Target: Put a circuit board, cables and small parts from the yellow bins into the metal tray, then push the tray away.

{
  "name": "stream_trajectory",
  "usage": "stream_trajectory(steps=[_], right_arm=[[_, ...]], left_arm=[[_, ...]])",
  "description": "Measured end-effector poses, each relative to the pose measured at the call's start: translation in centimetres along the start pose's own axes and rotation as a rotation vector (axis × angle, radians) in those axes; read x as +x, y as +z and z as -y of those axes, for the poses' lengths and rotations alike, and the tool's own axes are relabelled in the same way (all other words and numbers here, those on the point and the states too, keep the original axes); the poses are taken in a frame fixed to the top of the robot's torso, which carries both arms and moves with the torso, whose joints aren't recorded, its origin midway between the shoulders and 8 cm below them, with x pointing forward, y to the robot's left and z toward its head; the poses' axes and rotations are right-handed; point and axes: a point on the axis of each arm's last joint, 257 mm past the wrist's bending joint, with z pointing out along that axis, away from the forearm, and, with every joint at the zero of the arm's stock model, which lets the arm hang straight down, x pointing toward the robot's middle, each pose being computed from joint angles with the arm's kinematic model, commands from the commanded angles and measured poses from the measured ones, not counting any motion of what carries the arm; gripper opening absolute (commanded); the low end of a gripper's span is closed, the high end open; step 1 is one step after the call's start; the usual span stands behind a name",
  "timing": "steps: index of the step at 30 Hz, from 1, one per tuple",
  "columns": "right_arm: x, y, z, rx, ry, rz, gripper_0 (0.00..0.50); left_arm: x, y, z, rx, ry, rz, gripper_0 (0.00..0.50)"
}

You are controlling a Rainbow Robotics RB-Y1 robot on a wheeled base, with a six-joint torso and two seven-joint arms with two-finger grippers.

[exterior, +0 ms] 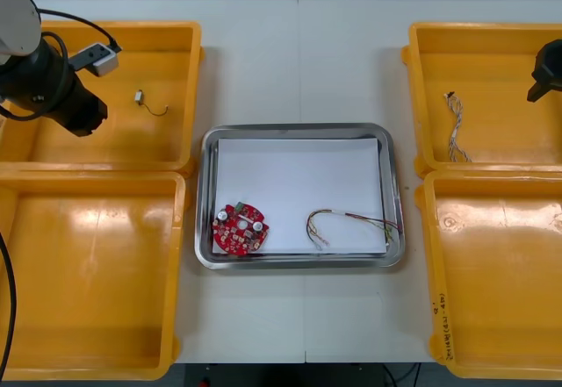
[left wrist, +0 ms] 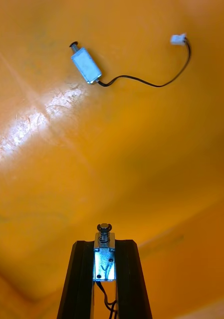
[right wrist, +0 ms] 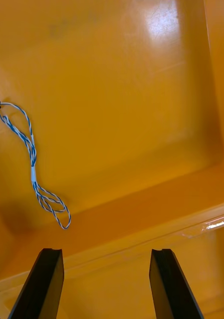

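Observation:
My left gripper (left wrist: pixel 104 279) is shut on a small metal part (left wrist: pixel 104 254) with a black lead, held above the floor of the far left yellow bin (exterior: pixel 167 146). A second small metal part (left wrist: pixel 86 65) with a black wire and white plug lies farther off in that bin, also seen from the front (exterior: pixel 140 97). My right gripper (right wrist: pixel 107 284) is open over the far right yellow bin (exterior: pixel 421 97), where a twisted blue and white cable (right wrist: pixel 35 169) lies. The metal tray (exterior: pixel 206 194), white inside, holds a round red circuit board (exterior: pixel 240 227) and a red and yellow cable (exterior: pixel 351 225).
The near left yellow bin (exterior: pixel 88 273) and near right yellow bin (exterior: pixel 492 273) flank the tray. The left arm (exterior: pixel 53 89) hangs over the far left bin; the right arm (exterior: pixel 546 71) shows at the right edge.

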Motion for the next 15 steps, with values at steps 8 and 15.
stream_trajectory(steps=[8,15], right_arm=[[-1.1,1.5,-2.5,-0.028,0.05,0.021,0.5],[-1.7,2.2,-5.0,-0.067,0.136,0.046,0.5]], left_arm=[[-0.8,-3.4,2.1,-0.012,0.048,-0.015,0.0],[-2.7,-5.0,5.3,0.004,-0.147,0.02,0.0]])
